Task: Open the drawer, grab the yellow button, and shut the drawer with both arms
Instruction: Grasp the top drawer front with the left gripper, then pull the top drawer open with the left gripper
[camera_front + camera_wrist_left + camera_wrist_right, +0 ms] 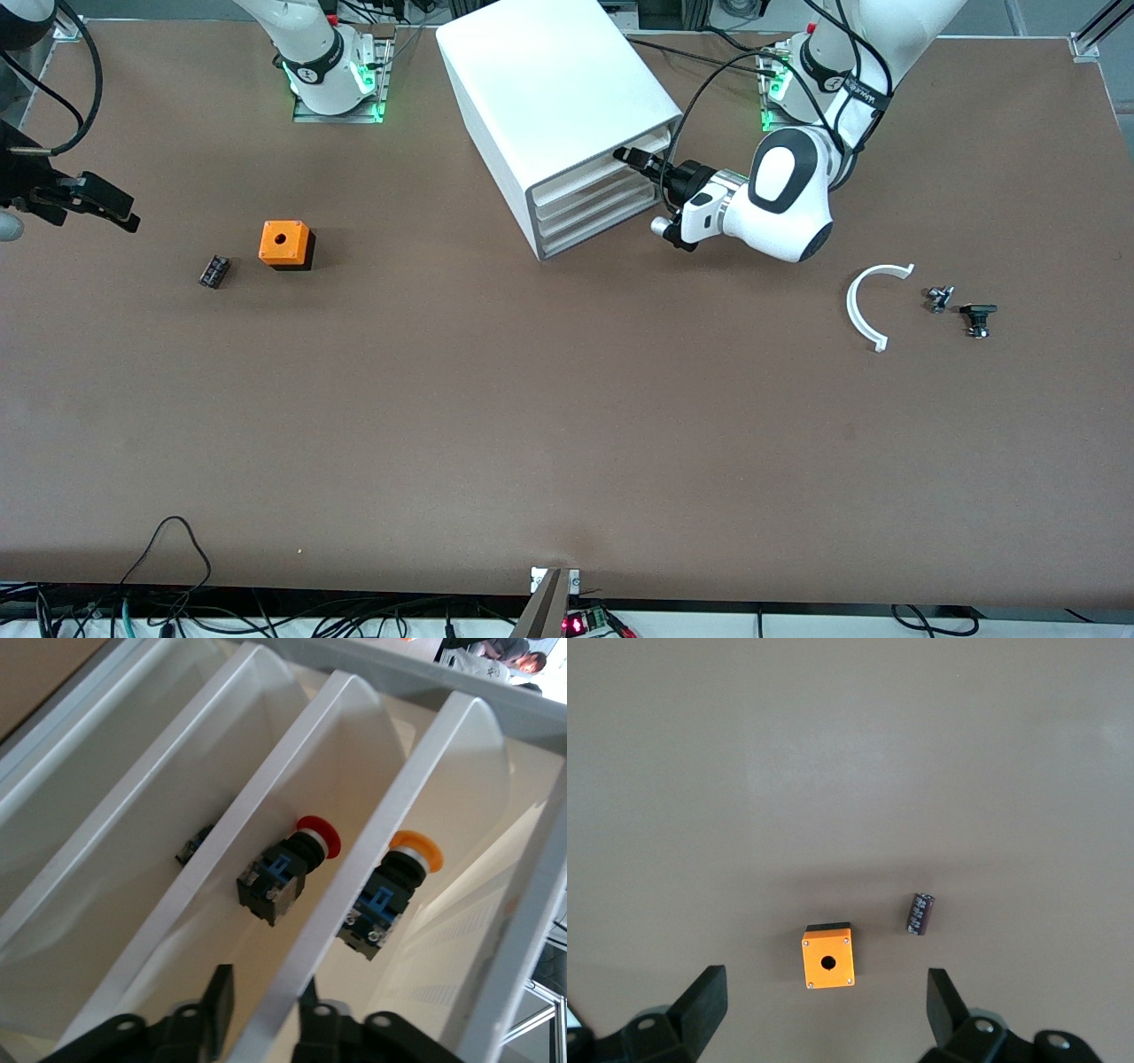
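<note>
L tool (631, 158) sits at the front of the cabinet (549, 80), up at the drawer (594, 164), which isn't pulled out yet. In the L wrist view the tool (261, 1010) is at a narrow gap w/ a white front lip between its fingers (217, 1001), and I judge it's not clamped yet. The button (412, 850) lies inside the cabinet, orange cap showing past a lip, w/ a red-capped button (314, 837) in the compartment next to it. The lip between the fingers looks like the one by the orange cap, not the one beside the red button. Main risk: closing and pulling on the next lip instead could open the wrong drawer. Second risk: the lip is flared and smooth, so a shallow pinch could slip off mid-pull. An off-axis pull, since the cabinet stands skewed on the table (567, 425), could jam the drawer or drag the whole light cabinet. A jerky pull could send the button rolling deep inside. R arm waits well away from the cabinet, toward its own end of the table. R tool (124, 213) is wide open over bare table, near an orange cube (285, 244). It has a long reach to the cabinet, so a late arrival or a clash w/ the L arm at the drawer is possible.
</note>
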